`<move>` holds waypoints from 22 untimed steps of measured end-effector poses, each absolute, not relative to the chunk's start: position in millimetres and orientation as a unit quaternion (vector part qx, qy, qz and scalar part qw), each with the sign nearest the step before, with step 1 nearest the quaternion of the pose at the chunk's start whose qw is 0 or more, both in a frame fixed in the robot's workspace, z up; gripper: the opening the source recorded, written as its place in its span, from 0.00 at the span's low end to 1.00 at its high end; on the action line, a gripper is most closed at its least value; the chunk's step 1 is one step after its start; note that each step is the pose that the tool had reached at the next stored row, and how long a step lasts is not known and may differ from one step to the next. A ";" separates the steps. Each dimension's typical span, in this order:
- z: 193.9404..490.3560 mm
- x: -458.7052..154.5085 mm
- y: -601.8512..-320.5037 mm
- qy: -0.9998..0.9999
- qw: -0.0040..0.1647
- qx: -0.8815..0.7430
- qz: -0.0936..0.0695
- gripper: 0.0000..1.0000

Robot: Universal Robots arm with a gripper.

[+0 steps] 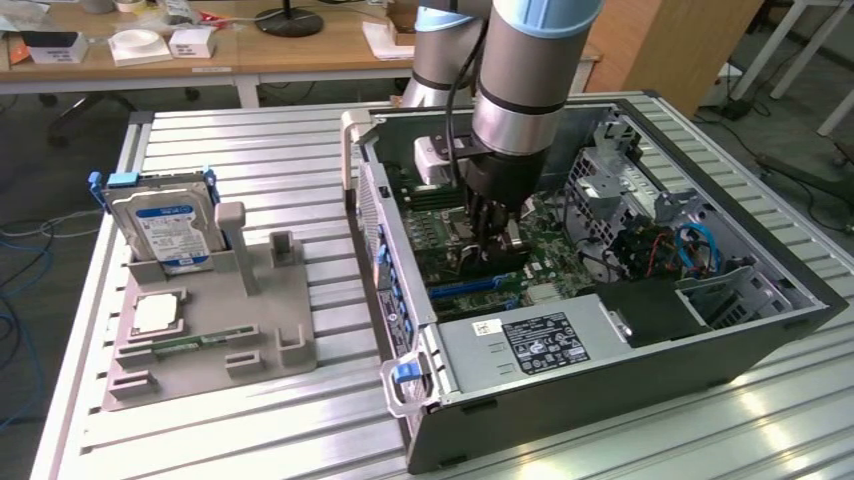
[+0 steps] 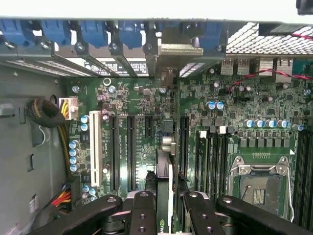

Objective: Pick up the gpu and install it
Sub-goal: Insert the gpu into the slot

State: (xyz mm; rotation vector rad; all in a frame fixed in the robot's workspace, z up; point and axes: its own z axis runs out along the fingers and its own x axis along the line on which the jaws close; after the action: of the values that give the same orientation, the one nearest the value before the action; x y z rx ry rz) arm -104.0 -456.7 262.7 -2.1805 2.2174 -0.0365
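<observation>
The jaws hold the gpu [image 2: 165, 196] edge-on above the motherboard [image 2: 215, 127].

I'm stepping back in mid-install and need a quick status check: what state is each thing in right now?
claw: shut on the gpu, down inside the case.
gpu: held on edge over the motherboard slots.
computer case: lying on its side, side panel off.
processor socket: empty.
hard drive: upright in the gray holder.
processor chip: lying flat on the gray holder.
gray holder: also holds a memory stick; other slots vacant.

My exterior view looks down from high and well back on the open computer case [image 1: 627, 300]; my wrist view faces its motherboard [image 2: 146, 112] closely.
</observation>
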 end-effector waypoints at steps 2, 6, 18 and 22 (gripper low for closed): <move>262.5 -104.1 -456.4 0.713 0.017 -0.701 -0.013 0.26; 261.0 -105.2 -456.3 0.713 0.017 -0.701 -0.013 0.26; 252.5 -106.2 -455.5 0.713 0.018 -0.701 -0.014 0.26; 250.7 -106.6 -455.4 0.713 0.018 -0.701 -0.014 0.26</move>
State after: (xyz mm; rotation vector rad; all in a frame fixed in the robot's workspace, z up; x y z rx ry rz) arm -106.6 -455.4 250.7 -2.1777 2.2145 -0.0427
